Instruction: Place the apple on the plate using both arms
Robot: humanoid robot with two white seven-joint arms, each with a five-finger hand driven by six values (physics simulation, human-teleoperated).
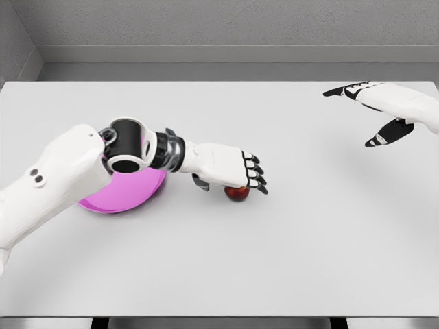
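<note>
A small red apple [237, 194] lies on the white table, just right of a pink plate [130, 196]. My left hand [236, 173] hovers palm-down directly over the apple, hiding its top; the fingers reach out flat past it and the thumb hangs down to the apple's left, so nothing is grasped. The left forearm crosses above the plate and hides most of it. My right hand [370, 113] is raised at the far right of the table, far from the apple, fingers spread and holding nothing.
The white table [288, 260] spans the whole view, its front edge along the bottom. A grey wall runs behind its far edge.
</note>
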